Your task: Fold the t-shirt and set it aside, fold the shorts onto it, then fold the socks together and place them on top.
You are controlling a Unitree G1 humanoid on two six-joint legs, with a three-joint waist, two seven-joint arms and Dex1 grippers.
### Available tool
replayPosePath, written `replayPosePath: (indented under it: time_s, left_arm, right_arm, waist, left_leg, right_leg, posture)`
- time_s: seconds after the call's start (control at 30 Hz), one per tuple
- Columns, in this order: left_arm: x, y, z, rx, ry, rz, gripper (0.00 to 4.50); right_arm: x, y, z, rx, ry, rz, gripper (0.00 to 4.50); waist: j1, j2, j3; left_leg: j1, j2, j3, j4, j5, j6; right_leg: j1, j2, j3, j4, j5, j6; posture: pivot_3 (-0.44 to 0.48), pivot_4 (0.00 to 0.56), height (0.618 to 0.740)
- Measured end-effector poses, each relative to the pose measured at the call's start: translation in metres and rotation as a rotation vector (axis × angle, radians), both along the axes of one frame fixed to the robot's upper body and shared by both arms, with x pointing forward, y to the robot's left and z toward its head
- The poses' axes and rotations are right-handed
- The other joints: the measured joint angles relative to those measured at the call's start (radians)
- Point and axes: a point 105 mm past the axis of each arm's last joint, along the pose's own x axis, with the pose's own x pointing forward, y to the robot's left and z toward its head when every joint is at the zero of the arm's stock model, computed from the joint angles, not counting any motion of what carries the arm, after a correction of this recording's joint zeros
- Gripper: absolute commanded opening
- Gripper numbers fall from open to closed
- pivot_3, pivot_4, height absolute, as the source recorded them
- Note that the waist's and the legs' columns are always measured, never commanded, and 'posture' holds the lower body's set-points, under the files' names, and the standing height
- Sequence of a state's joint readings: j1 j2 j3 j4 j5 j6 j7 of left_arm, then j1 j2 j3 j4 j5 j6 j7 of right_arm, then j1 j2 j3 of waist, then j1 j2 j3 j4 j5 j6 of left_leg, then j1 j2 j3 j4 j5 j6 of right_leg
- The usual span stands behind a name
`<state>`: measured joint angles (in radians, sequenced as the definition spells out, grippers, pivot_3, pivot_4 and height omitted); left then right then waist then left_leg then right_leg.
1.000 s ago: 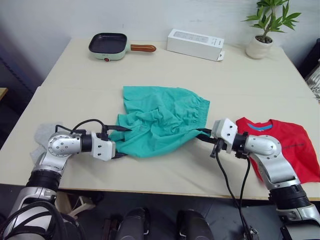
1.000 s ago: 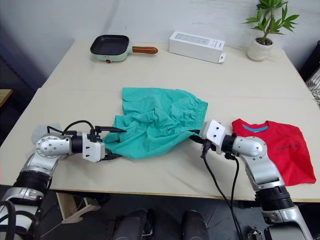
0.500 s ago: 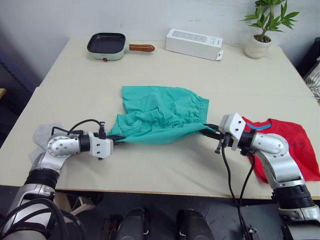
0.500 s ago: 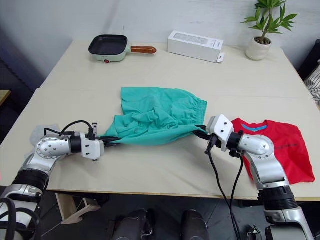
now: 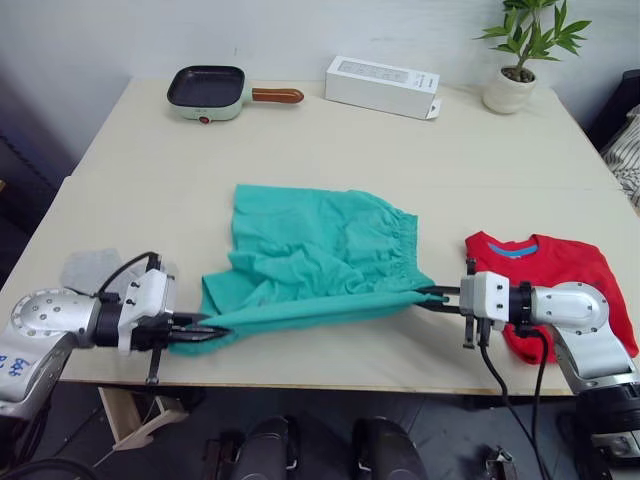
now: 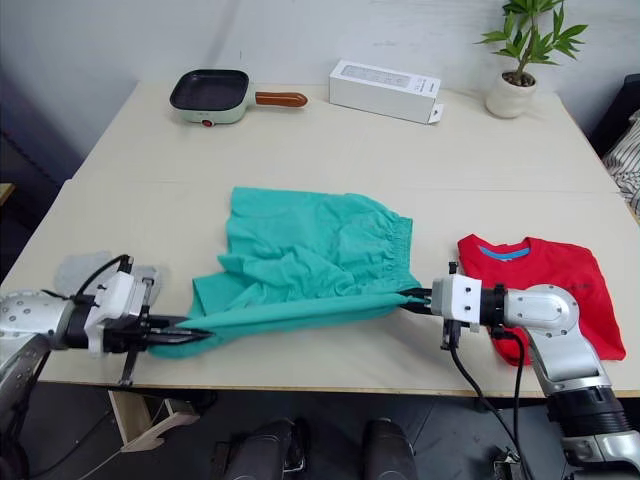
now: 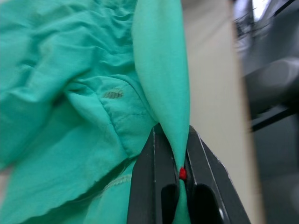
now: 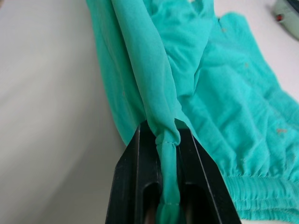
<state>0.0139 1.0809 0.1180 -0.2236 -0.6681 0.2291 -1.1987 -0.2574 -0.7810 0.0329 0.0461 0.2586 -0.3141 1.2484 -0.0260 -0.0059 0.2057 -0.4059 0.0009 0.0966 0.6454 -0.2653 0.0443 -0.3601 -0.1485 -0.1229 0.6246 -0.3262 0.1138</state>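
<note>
Socks (image 5: 92,270): pale grey knit, partly hidden behind the left arm at the table's (image 5: 330,140) left edge. Left gripper (image 5: 196,332) clamped on the shorts (image 5: 320,255); right gripper (image 5: 437,296) clamped on the opposite end. Near hem pulled taut between them, teal cloth crumpled behind, mid-table. T-shirt (image 5: 565,270): red, folded, partly behind the right arm.

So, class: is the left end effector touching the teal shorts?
Touching. In the left wrist view the left end effector has its two black fingers shut on a stretched fold of the shorts, cloth pinched between them.
</note>
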Motion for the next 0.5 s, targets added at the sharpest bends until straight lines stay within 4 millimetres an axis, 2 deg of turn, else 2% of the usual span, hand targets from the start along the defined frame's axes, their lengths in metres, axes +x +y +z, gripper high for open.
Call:
replayPosePath:
  time_s: [0.2, 0.27, 0.3, 0.37, 0.4, 0.43, 0.47, 0.5]
  left_arm:
    - [-0.016, 0.001, -0.002, -0.003, 0.178, 0.008, 0.05]
    - [-0.008, -0.001, 0.001, 0.006, 0.161, -0.009, 0.05]
    - [0.007, -0.001, 0.007, 0.006, 0.089, 0.001, 0.05]
    - [0.038, 0.001, 0.019, 0.005, -0.049, 0.047, 0.05]
    - [0.070, -0.001, 0.036, -0.024, -0.177, 0.109, 0.05]
    - [0.104, -0.004, 0.063, -0.053, -0.325, 0.188, 0.05]
    - [0.122, -0.004, 0.091, -0.052, -0.456, 0.233, 0.05]
    - [0.140, -0.003, 0.114, -0.047, -0.575, 0.295, 0.05]
  right_arm:
    - [-0.022, -0.004, -0.017, -0.108, 0.101, 0.123, 0.00]
    - [-0.021, -0.004, -0.018, -0.127, 0.141, 0.134, 0.00]
    - [-0.012, -0.003, -0.010, -0.126, 0.132, 0.124, 0.00]
    - [0.009, -0.002, 0.011, -0.097, 0.070, 0.086, 0.00]
    - [0.033, -0.001, 0.032, -0.039, 0.013, 0.026, 0.00]
    - [0.060, 0.002, 0.067, 0.047, -0.086, -0.043, 0.00]
    - [0.074, 0.006, 0.103, 0.104, -0.194, -0.075, 0.00]
    - [0.088, 0.005, 0.133, 0.171, -0.285, -0.134, 0.00]
  waist:
    - [0.002, 0.000, 0.000]
    - [0.004, 0.002, 0.001]
    - [0.006, 0.003, 0.002]
    - [0.006, 0.004, 0.002]
    - [0.008, 0.004, 0.004]
    - [0.011, 0.002, 0.009]
    - [0.010, 0.000, 0.009]
    - [0.010, -0.001, 0.009]
  left_leg:
    - [0.000, 0.000, 0.000, 0.000, -0.001, -0.002]
    - [0.000, 0.000, 0.000, 0.000, 0.000, -0.002]
    - [0.000, 0.000, 0.000, 0.001, 0.000, -0.002]
    - [0.000, 0.000, 0.001, 0.000, 0.003, -0.004]
    - [0.001, 0.000, 0.002, 0.002, 0.004, -0.004]
    - [-0.005, 0.000, 0.001, 0.002, 0.010, -0.004]
    - [-0.018, 0.000, 0.001, 0.000, 0.017, -0.005]
    - [-0.019, -0.001, 0.003, 0.000, 0.020, -0.001]
  right_leg:
    - [-0.001, 0.000, 0.001, 0.000, 0.000, 0.000]
    - [0.000, 0.000, 0.001, -0.001, 0.000, 0.000]
    - [-0.001, 0.000, 0.001, 0.000, 0.000, -0.001]
    - [-0.001, 0.000, 0.001, -0.001, 0.001, -0.003]
    - [-0.001, 0.001, 0.000, 0.001, 0.001, -0.003]
    - [-0.007, 0.002, -0.001, 0.002, 0.006, -0.006]
    - [-0.020, 0.002, -0.002, 0.002, 0.013, -0.006]
    - [-0.025, 0.002, -0.004, 0.006, 0.015, -0.005]
  posture:
    - [0.000, 0.150, 0.740]
    - [0.000, 0.150, 0.740]
    - [0.000, 0.150, 0.740]
    - [0.000, 0.150, 0.740]
    - [0.000, 0.150, 0.740]
    - [0.000, 0.150, 0.740]
    - [0.000, 0.150, 0.740]
    - [0.000, 0.150, 0.740]
